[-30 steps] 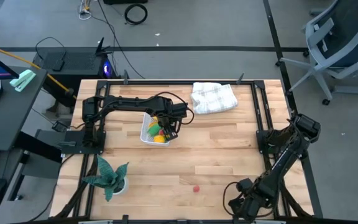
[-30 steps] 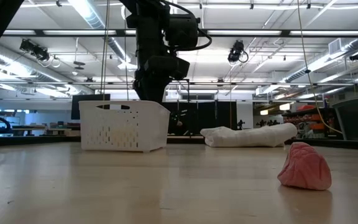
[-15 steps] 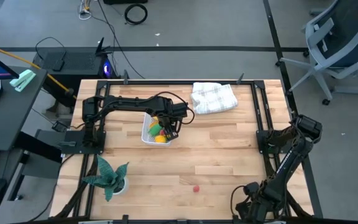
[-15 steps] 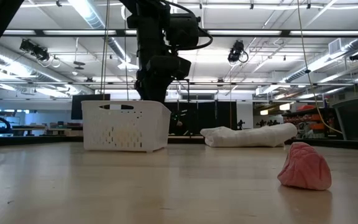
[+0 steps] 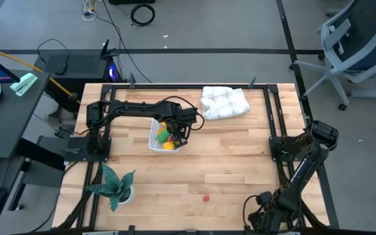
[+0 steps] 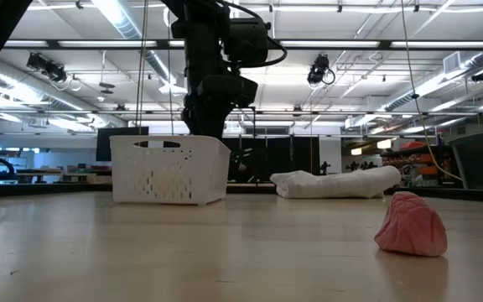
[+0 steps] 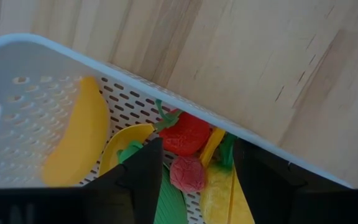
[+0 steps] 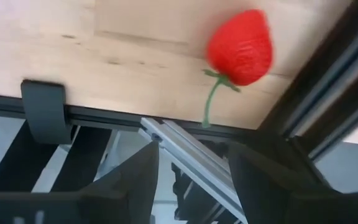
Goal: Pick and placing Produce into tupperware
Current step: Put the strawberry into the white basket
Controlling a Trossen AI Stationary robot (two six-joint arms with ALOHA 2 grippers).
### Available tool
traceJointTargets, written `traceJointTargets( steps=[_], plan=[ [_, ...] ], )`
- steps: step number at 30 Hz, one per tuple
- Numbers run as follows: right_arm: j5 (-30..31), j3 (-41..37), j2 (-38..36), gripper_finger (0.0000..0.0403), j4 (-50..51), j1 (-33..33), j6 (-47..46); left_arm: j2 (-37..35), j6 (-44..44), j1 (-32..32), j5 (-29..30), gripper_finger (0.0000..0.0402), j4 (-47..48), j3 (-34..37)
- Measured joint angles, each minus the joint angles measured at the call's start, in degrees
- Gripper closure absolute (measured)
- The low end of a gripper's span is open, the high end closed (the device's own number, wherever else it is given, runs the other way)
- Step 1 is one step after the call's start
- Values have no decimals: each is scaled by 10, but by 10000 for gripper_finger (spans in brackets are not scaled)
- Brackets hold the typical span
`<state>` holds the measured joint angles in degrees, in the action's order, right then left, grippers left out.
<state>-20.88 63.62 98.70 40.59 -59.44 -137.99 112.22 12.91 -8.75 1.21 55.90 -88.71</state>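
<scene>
Almost nothing changes in the last second: the left pincer point(image 5: 178, 138) still hangs over the tub point(image 5: 154, 139), fingers apart and empty above the produce point(image 7: 185, 134). The right pincer point(image 5: 261, 219) stays open at the bench point(image 5: 240, 163) corner. One pink piece point(image 6: 410, 223) remains outside.

The right arm point(image 5: 291, 186), folded low at the table's near right corner, has shifted a little further right and toward the table's edge since a second ago; almost all of that came in the first half second. Under the left gripper point(image 5: 178, 138), the white basket point(image 6: 168, 169) slid very slightly rightward in the low view, then settled.
</scene>
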Motion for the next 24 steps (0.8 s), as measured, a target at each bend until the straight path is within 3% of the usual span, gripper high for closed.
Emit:
traceJointTargets(
  steps=[7, 17, 24],
  plan=[
    [-38, -52, 0, 202, -34, 0, 0, 0, 0, 0, 0, 203, -1, 0],
    [-41, -96, 1, 203, -114, 0, -2, 0, 0, 0, 0, 199, -5, 0],
    [-41, -96, 1, 237, -116, 0, 0, 0, 0, 0, 0, 205, -17, 0]
  ],
)
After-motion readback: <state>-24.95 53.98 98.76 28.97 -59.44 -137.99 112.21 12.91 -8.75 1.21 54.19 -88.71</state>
